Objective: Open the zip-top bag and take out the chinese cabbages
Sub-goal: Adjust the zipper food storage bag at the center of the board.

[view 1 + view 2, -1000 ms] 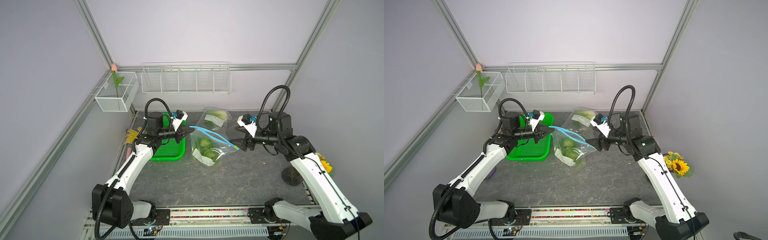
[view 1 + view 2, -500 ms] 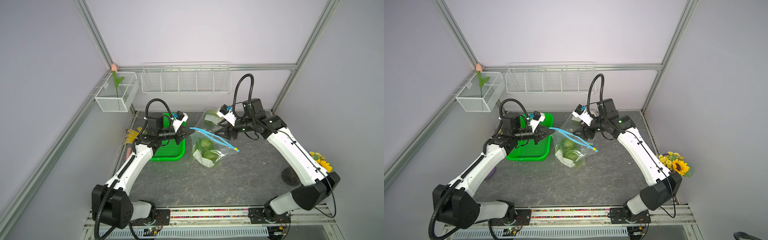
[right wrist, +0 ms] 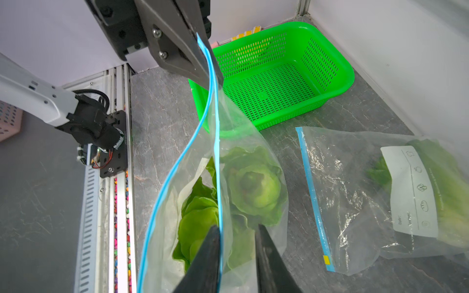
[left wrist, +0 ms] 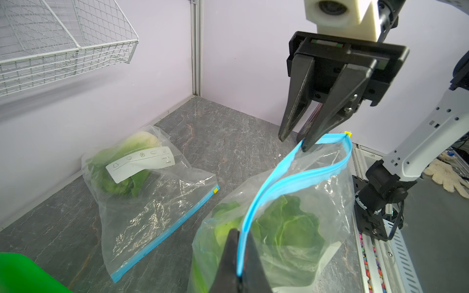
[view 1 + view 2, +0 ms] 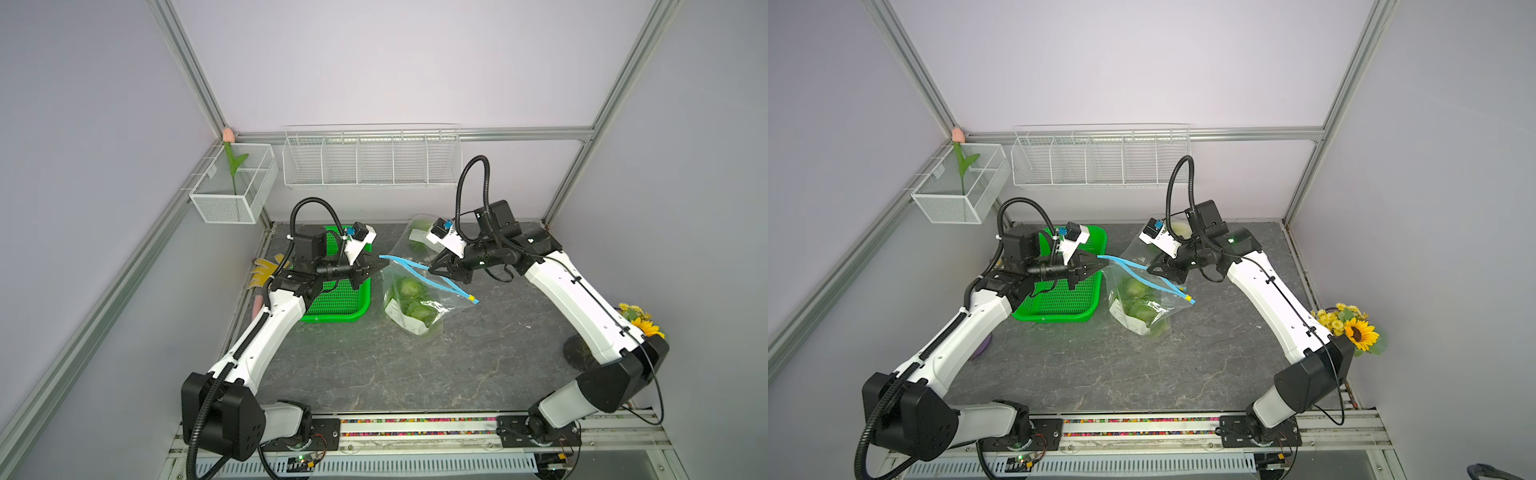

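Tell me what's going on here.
Two arms are opening a bag of cabbages. The left gripper is shut on one end of the zip strip and holds the bag's mouth up. The right gripper is at one lip of the mouth, jaws apart, not yet clamped. The cabbages are inside. A second bag lies flat behind, and the basket holds nothing.

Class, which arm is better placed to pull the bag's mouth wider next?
Probably right. The left gripper is shut on the zip-top bag's blue strip, holding it up; the right gripper's open fingers straddle one lip.
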### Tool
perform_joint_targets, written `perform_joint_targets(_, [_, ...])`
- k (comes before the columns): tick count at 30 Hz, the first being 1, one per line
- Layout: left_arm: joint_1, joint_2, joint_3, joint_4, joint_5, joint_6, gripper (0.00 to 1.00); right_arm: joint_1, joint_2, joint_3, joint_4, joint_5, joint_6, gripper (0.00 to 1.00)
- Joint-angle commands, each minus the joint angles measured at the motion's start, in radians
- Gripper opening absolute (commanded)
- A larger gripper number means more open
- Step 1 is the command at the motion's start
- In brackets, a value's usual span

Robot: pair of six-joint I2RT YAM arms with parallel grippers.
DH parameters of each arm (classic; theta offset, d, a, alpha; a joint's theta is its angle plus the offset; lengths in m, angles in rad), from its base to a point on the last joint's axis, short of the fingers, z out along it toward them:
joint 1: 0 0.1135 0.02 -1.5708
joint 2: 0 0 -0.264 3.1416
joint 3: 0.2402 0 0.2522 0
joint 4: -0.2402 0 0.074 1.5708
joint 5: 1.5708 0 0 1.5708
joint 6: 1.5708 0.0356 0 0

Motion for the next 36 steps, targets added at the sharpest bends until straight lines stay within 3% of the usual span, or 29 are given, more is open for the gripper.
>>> perform_joint_targets(1, [-0.005,-0.023,0.002,-0.012,-0.006,0.019,0.00,0.006,-0.001,0.011,0.009,0.003,-0.007,0.19])
perform_joint_targets(6, [-0.008,-0.024,-0.001,0.005,-0.011,0.000,0.03,0.001,-0.049,-0.039,0.082,0.010,0.025,0.07])
perform_joint_targets(10, [-0.013,-0.021,-0.001,0.026,-0.010,-0.021,0.11,-0.009,-0.088,-0.083,0.146,0.009,0.057,0.07])
perform_joint_targets(11, [-0.014,-0.020,0.001,0.031,-0.011,-0.027,0.17,-0.012,-0.096,-0.092,0.158,0.014,0.066,0.07])
perform_joint_targets(16, [-0.034,-0.043,0.013,0.077,-0.065,-0.092,0.76,-0.048,-0.140,-0.138,0.258,0.109,0.148,0.07])
perform_joint_targets(20, [-0.051,-0.071,0.028,0.112,-0.122,-0.147,0.98,-0.110,-0.182,-0.160,0.319,0.216,0.231,0.07])
perform_joint_targets(31, [-0.126,-0.053,0.095,0.129,-0.325,-0.342,1.00,-0.135,-0.315,-0.183,0.298,0.555,0.340,0.07])
perform_joint_targets(36, [-0.136,-0.007,0.154,0.077,-0.333,-0.427,1.00,-0.133,-0.345,-0.233,0.373,0.493,0.378,0.08])
